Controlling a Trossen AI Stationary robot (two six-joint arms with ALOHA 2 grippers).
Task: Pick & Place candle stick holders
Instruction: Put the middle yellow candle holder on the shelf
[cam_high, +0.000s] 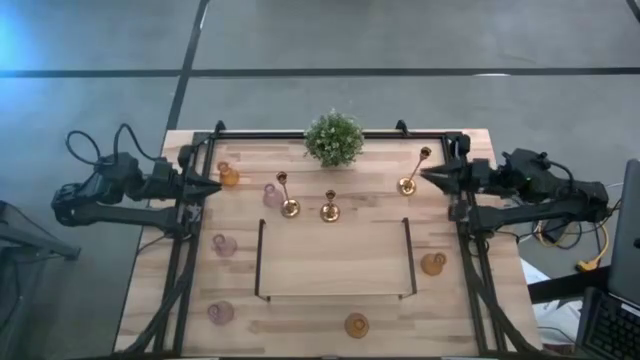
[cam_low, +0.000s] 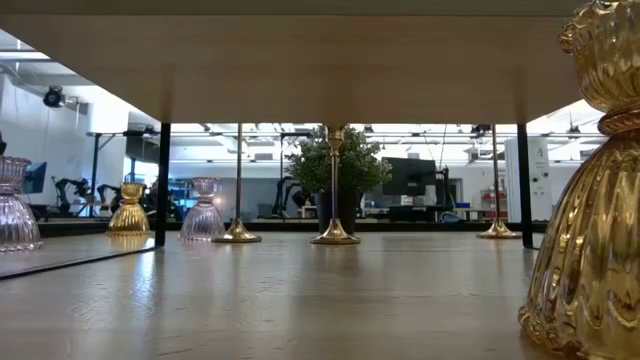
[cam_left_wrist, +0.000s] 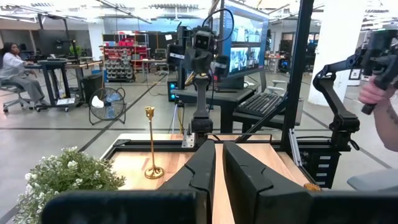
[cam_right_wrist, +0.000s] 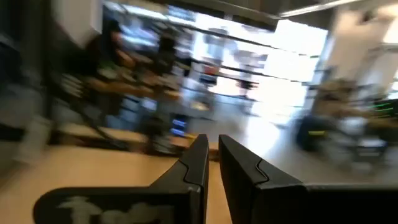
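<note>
- Candlesticks: three slim brass pieces stand upright toward the far side of the bench (cam_high: 330, 260). One (cam_high: 410, 183) is at the right, just beside the right hand (cam_high: 427, 174). Two, (cam_high: 289, 207) and (cam_high: 329, 211), stand near the middle, in front of the potted plant (cam_high: 333, 138).
- Glass cups: the pink ones lie on the left half, (cam_high: 271, 196), (cam_high: 224, 245) and (cam_high: 220, 313). The amber ones are spread out, (cam_high: 229, 176) at far left, (cam_high: 432, 264) at right, (cam_high: 356, 325) at the near edge.
- Right hand: level over the far right of the bench, pointing inward, fingers close together with a narrow gap, pinching nothing. The right candlestick's long axis is vertical, so its stem stands across this level approach.
- Left hand (cam_high: 212, 186): level over the far left, fingers likewise nearly together and empty. The amber cup at far left sits just beside its tip.
- Judgement: the right arm is nearer the lone candlestick, the left arm nearer the amber cup. Either hand must spread before closing.
- Black legs hold up a bare wooden shelf mid-bench, likely the placing zone.
</note>
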